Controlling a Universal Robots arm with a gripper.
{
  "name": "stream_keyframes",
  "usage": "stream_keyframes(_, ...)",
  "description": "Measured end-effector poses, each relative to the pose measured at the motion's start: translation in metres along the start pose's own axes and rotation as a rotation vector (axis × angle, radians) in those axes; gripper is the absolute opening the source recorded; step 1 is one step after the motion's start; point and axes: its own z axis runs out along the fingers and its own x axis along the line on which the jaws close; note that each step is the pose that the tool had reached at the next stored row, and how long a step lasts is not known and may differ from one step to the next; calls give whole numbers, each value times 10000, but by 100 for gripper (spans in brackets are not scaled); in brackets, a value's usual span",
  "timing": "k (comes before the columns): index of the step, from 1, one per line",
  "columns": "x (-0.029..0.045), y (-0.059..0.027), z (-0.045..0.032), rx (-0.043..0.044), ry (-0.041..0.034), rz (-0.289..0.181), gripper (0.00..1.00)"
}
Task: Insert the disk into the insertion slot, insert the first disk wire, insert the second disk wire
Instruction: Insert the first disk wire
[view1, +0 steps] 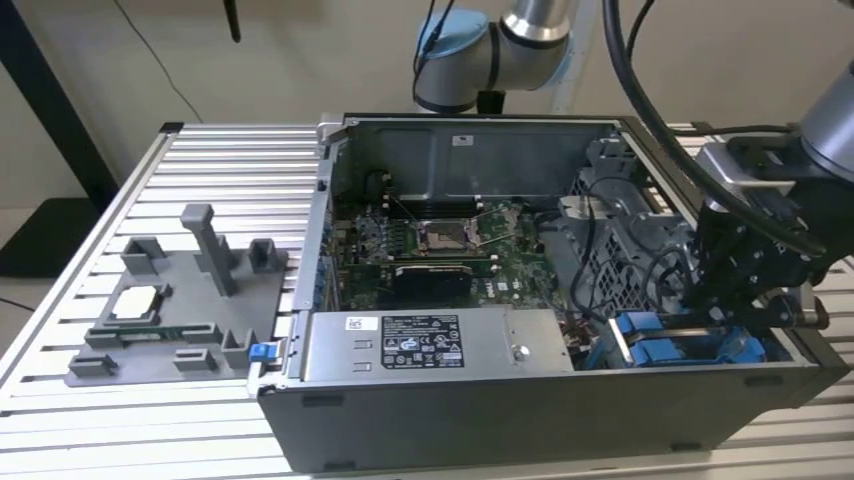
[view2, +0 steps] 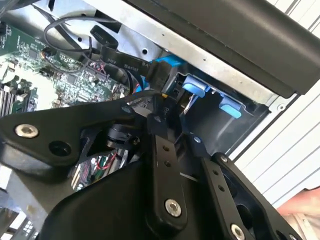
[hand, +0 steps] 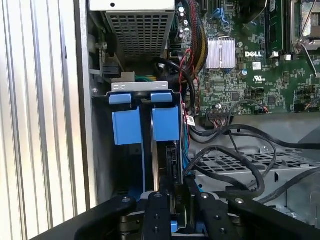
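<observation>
Disk (hand: 155, 160) seen edge-on in the first wrist view, with its blue carrier strip alongside. At one end a disk wire's connector is gripped between the fingers of the pincer (hand: 176, 197), clenched on it. The other end reaches the insertion slot (hand: 142, 86), by its two blue tabs. In the exterior view the pincer hangs low inside the open computer case (view1: 534, 420), at the corner toward the exterior view's right. The case rests on the slatted tabletop (view1: 200, 170).

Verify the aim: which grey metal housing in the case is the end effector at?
The blue-railed insertion slot; the labelled box and perforated cage show no blue.
</observation>
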Motion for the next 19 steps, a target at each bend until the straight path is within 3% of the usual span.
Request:
stream_keyframes(7, -5, 4, -56, 2, 19, 1, 100)
stream_keyframes(19, -23, 14, -291, 1, 16, 1, 100)
